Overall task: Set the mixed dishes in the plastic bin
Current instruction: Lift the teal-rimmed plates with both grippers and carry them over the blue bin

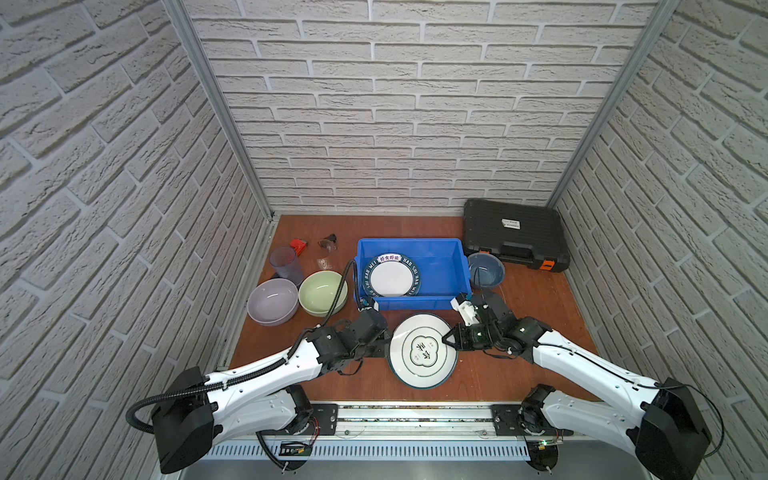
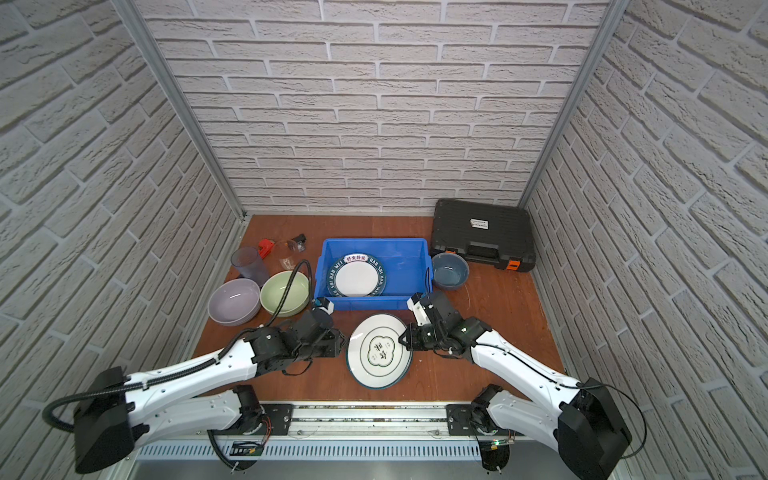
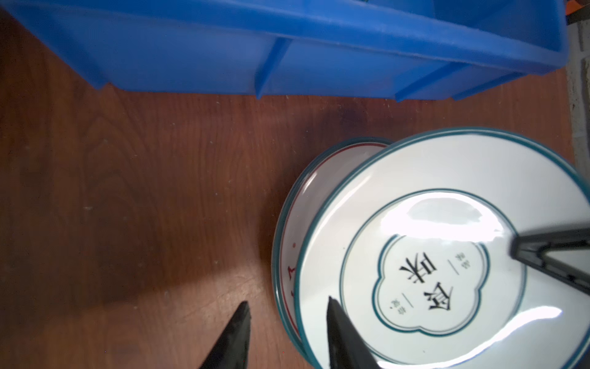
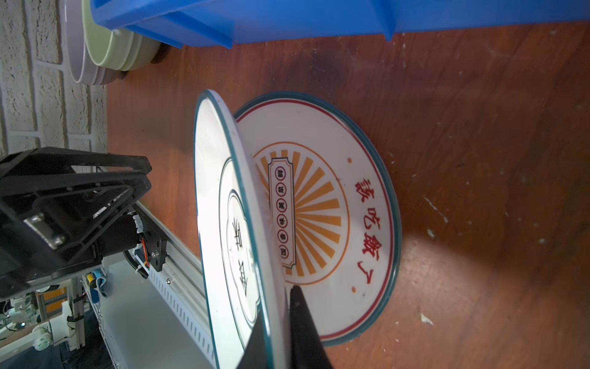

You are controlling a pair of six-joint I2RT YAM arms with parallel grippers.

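Note:
My right gripper (image 1: 446, 337) (image 4: 277, 306) is shut on the rim of the teal-rimmed white plate (image 1: 424, 351) (image 4: 223, 223), which it holds tilted up off the orange sunburst plate (image 4: 319, 207) lying flat on the table. On the plate's opposite side my left gripper (image 1: 387, 347) (image 3: 287, 303) is open, one finger over the white plate and one over the table. The blue plastic bin (image 1: 415, 303) (image 2: 374, 241) stands just behind, holding a white plate with a dark, lettered rim. To its left sit lavender (image 1: 272, 301) and pale green (image 1: 322, 293) bowls and a tumbler (image 1: 286, 262). A dark blue bowl (image 1: 485, 270) sits at its right.
A black tool case (image 1: 515, 232) with orange latches lies at the back right. A red wrench (image 1: 298, 246) and a small clear object (image 1: 328, 241) lie at the back left. Brick-pattern walls close in three sides, and a metal rail (image 1: 415, 415) runs along the front.

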